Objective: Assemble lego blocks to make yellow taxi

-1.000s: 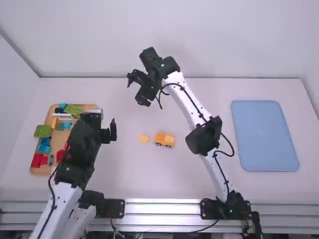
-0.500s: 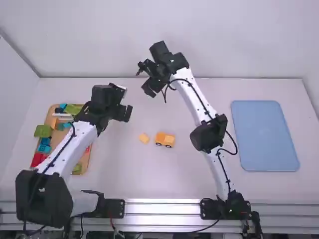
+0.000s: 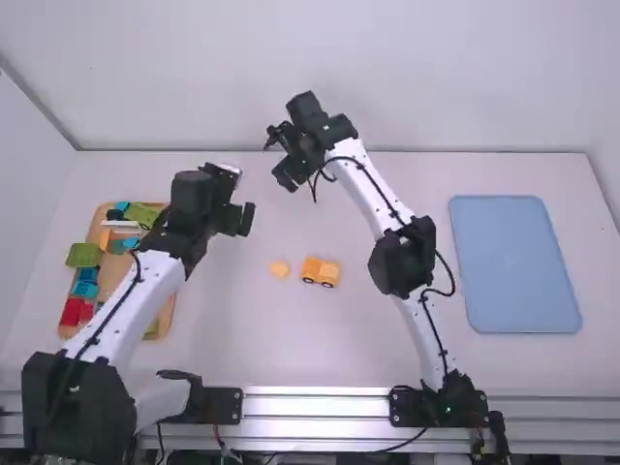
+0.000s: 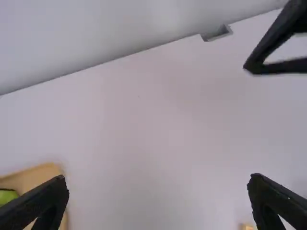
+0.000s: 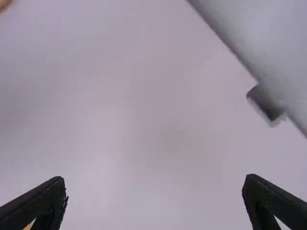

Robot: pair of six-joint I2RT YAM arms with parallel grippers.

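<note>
We see a plain, flat white table [image 3: 387, 358] with a smooth, matte top. Beyond its far edge rises a pale grey-white back wall [image 3: 436, 68], smooth and bare, and a thin dark line runs where the two meet. To the table's left stands a whitish side wall [image 3: 24, 203]; a grey slanting seam [image 3: 39, 108] leads down to the table's far left corner. Along the table's near edge we find ridged, silvery metal rails [image 3: 315, 404]. In the left wrist view, a small grey notch-like shape [image 4: 218, 33] sits at the table's far edge. Soft, diffuse light covers the table.
</note>
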